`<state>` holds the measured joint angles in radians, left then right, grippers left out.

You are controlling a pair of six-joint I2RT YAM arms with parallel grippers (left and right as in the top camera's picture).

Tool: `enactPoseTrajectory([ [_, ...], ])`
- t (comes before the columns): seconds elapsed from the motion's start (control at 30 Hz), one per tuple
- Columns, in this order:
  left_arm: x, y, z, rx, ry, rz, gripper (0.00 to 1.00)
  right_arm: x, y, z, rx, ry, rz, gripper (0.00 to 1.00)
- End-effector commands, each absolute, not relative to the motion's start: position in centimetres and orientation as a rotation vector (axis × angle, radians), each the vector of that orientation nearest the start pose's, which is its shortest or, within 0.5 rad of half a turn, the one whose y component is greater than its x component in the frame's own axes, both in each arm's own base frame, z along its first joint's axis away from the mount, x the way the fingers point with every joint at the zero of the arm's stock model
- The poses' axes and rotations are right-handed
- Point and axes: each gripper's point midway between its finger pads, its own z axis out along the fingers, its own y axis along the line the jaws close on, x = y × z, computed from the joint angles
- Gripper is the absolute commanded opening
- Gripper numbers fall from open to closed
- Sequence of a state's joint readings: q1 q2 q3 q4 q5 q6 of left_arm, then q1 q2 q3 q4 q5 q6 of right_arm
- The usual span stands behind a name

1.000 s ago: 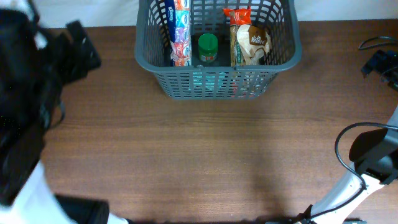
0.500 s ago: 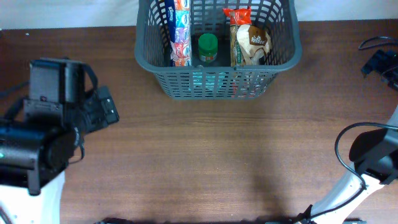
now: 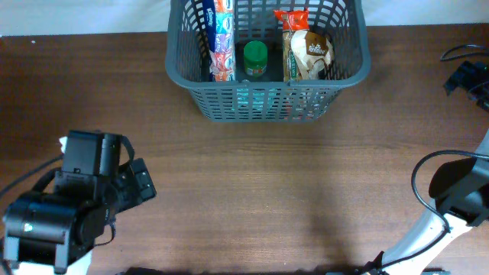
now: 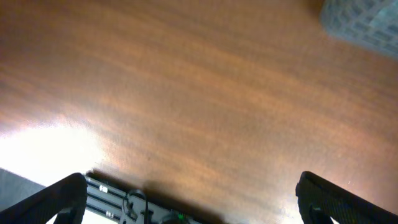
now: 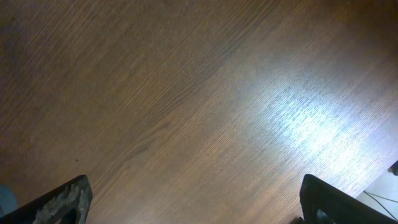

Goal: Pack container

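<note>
The basket (image 3: 267, 99) stands at the far edge of the table (image 3: 244, 191). Inside it are a tall blue-and-red pack (image 3: 221, 38), a green-lidded jar (image 3: 255, 59) beside that, and a bag (image 3: 307, 53) at the basket's right end.

The left gripper (image 4: 199, 202) has its fingers wide apart and empty, well short of the basket's near left corner. The right gripper (image 5: 199, 205) is likewise spread and holds nothing.

A careless reach in would likely tip the upright pack, or snag the rim and drag the basket.

The pack's white script and the bag's brown label are too small to read.
</note>
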<state>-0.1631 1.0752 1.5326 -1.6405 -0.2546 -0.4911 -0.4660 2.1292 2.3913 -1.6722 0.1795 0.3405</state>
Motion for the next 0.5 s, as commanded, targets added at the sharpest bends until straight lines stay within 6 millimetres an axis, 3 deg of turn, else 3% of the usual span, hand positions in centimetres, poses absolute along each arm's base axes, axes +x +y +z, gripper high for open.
enactPoseTrajectory([
  [0.0,17.6,1.1,28.0,-0.529,2.671,0.124,0.99,35.9,-22.1,21.7,1.213,2.728,-0.306,0.99],
  [0.3,17.9,1.2,28.1,-0.531,2.657,0.137,0.99,35.9,-22.1,21.7,1.213,2.728,-0.306,0.99],
  [0.4,19.5,1.5,28.9,-0.532,2.582,0.145,0.99,35.9,-22.1,21.7,1.213,2.728,-0.306,0.99],
  [0.47,21.3,1.2,29.6,-0.444,2.525,0.13,0.99,35.9,-22.1,21.7,1.213,2.728,-0.306,0.99],
])
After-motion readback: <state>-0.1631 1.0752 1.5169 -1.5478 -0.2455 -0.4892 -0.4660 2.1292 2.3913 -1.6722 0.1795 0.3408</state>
